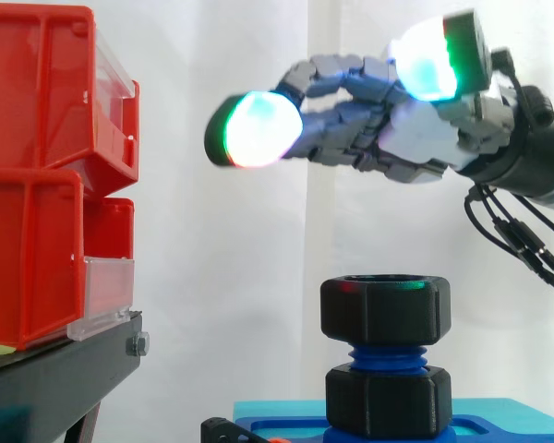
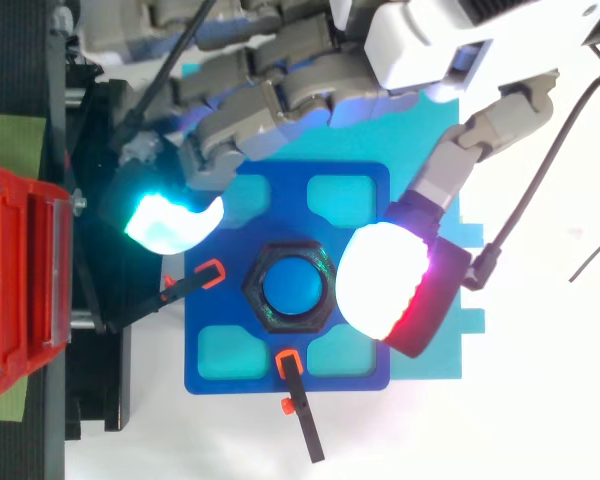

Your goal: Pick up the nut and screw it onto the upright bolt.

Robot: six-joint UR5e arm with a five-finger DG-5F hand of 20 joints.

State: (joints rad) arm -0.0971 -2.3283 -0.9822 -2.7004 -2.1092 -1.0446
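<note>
Free air lies between the black nut (image 1: 385,309) and the hand (image 1: 415,138) above it, but red bins (image 1: 46,175) block at 9 o'clock and small black clips (image 2: 183,287) stand near the nut at 9 and 6 o'clock.

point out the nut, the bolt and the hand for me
nut (image 1: 385,312): side view, on its black hexagonal side face
bolt (image 1: 385,356): side view, on the blue thread showing just under the nut
hand (image 1: 415,138): side view, on its pale grey palm, above the nut

Black nut (image 1: 385,309), blue bolt (image 2: 295,287), blue base (image 2: 355,185) — red bins (image 1: 37,166), grey hand (image 1: 425,138), its pads (image 1: 258,129) glowing white-green.
</note>
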